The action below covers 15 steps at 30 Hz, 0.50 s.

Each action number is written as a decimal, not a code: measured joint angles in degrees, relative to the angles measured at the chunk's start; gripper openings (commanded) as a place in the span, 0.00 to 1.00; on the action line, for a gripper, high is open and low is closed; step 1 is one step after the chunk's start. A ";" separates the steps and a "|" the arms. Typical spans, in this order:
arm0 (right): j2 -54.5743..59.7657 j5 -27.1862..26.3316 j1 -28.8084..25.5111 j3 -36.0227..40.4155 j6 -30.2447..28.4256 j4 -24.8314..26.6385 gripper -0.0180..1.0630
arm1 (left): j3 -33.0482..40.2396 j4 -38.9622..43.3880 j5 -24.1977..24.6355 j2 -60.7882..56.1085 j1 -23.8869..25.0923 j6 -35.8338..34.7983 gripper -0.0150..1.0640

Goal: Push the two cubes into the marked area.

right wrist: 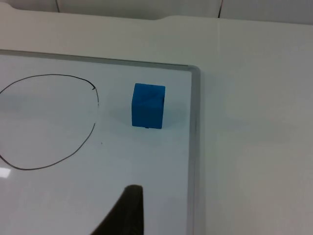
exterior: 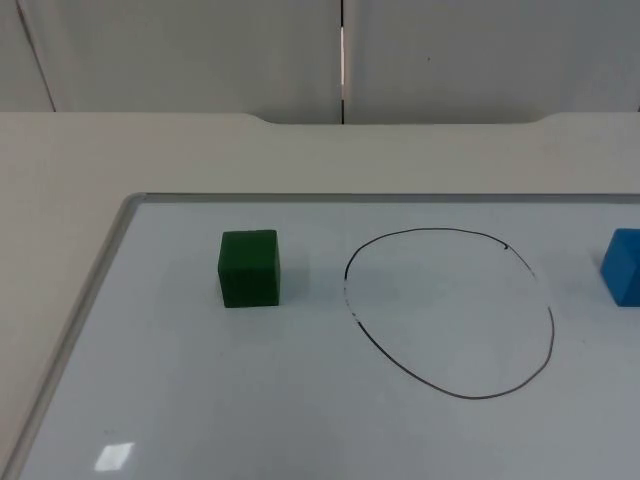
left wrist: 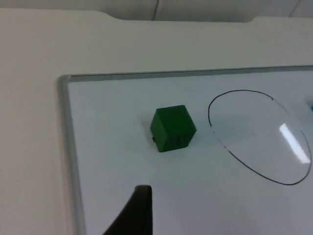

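A green cube sits on the whiteboard, left of a hand-drawn black oval that marks the area. A blue cube stands right of the oval, at the picture's edge. Both cubes lie outside the line. My left gripper hovers short of the green cube, well apart from it, with the oval beyond. My right gripper hangs back from the blue cube, not touching it; the oval lies to that cube's side.
The whiteboard has a raised grey frame along its left and far sides, also seen as the frame and the frame. Beige table top surrounds it. A grey partition wall closes the far end.
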 measured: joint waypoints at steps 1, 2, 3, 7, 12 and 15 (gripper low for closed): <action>0.00 0.00 0.00 0.00 0.00 0.00 0.99 | 0.00 -1.57 -0.18 0.95 0.00 2.01 0.92; 0.00 0.00 0.00 0.00 0.00 0.00 0.99 | 0.00 -3.51 -0.41 2.13 0.00 3.81 0.92; 0.00 0.00 0.00 0.00 0.00 0.00 0.99 | 0.00 -5.46 -0.52 3.31 0.00 5.89 0.92; 0.00 0.00 0.00 0.00 0.00 0.00 0.99 | 0.00 -10.56 -0.76 7.25 0.00 11.76 0.92; 0.00 0.00 0.00 0.00 0.00 0.00 0.99 | 0.00 -13.00 -1.04 12.20 0.00 15.21 0.87; 0.00 0.00 0.00 0.00 0.00 0.00 0.99 | 0.00 -14.76 -1.11 14.55 0.00 16.43 0.76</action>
